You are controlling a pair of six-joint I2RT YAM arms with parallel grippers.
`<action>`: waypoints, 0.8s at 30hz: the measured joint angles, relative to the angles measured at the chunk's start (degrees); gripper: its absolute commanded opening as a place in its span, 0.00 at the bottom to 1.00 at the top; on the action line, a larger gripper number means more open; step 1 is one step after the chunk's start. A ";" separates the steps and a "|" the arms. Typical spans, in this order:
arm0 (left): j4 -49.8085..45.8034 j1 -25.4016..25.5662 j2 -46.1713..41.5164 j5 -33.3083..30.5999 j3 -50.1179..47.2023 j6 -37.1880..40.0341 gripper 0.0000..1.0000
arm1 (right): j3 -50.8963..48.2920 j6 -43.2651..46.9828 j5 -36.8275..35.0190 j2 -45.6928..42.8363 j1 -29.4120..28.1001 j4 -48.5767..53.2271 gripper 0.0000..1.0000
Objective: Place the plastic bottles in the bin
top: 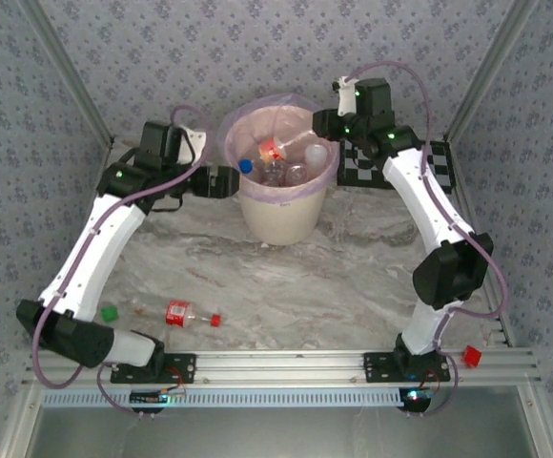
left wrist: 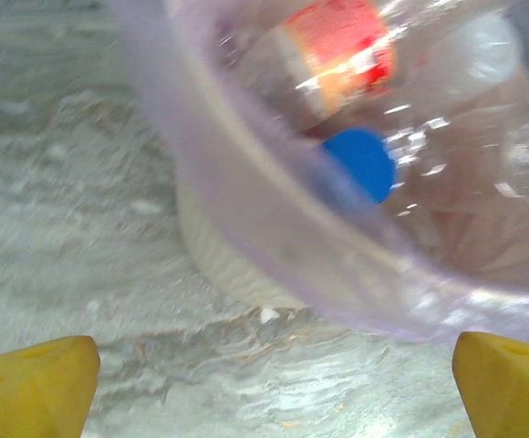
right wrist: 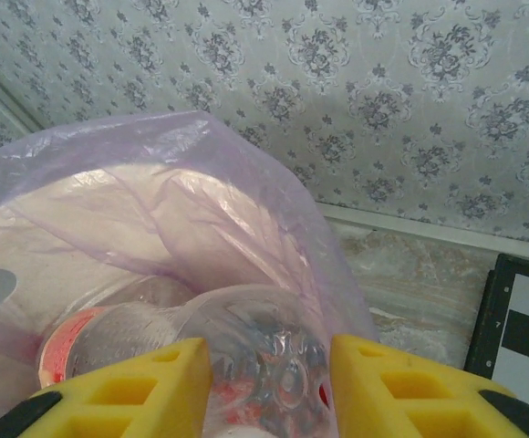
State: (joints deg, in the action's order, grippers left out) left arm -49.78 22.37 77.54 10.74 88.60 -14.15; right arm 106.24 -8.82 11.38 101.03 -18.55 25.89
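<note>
Above marble table point(top: 353, 286), centre right gripper point(right wrist: 269, 388), empty and partly open, over bin point(top: 278, 221); keep empty, wide-open left gripper point(left wrist: 274, 379) clear.

The left arm reaches forward and inward, and the left tool point(left wrist: 272, 360) has its yellow fingers point(left wrist: 36, 383) spread wide apart. The right arm arches forward with its elbow raised and wrist turned inward. The right tool point(right wrist: 269, 356) holds nothing.

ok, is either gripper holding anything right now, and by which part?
Right gripper is partly open, holding nothing. Left gripper is open, holding nothing.
</note>
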 measured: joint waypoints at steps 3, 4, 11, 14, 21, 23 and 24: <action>-1.05 -0.59 -4.70 -3.39 -7.39 -4.66 0.99 | -1.84 0.02 0.00 -0.92 -0.31 -0.87 0.41; -1.51 -0.66 -6.43 -4.68 -10.10 -6.45 0.98 | -2.43 0.02 0.00 -1.29 -0.37 -0.90 0.41; -9.20 -0.42 -12.87 -11.34 -20.04 -15.72 0.98 | -4.79 0.46 -0.04 -4.50 -0.09 -0.85 0.59; -12.85 2.32 -13.51 -13.79 -21.68 -20.26 0.94 | -6.62 0.55 -0.20 -7.91 0.61 -1.01 0.72; -17.42 11.54 -15.78 -18.23 -30.38 -36.57 0.94 | -15.21 0.46 -1.44 -17.05 4.00 -2.47 0.85; -19.21 14.23 -15.82 -19.80 -32.35 -41.70 0.96 | -17.92 0.37 -1.55 -18.53 5.53 -2.40 0.85; -20.09 15.15 -15.76 -20.57 -32.92 -44.02 0.96 | -19.04 0.37 -1.62 -18.86 6.32 -2.45 0.85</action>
State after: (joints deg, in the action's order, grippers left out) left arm -69.87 37.52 61.78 -9.82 55.68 -58.17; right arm 87.20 -8.45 9.76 82.17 -12.23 23.44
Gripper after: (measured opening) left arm 0.953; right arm 0.847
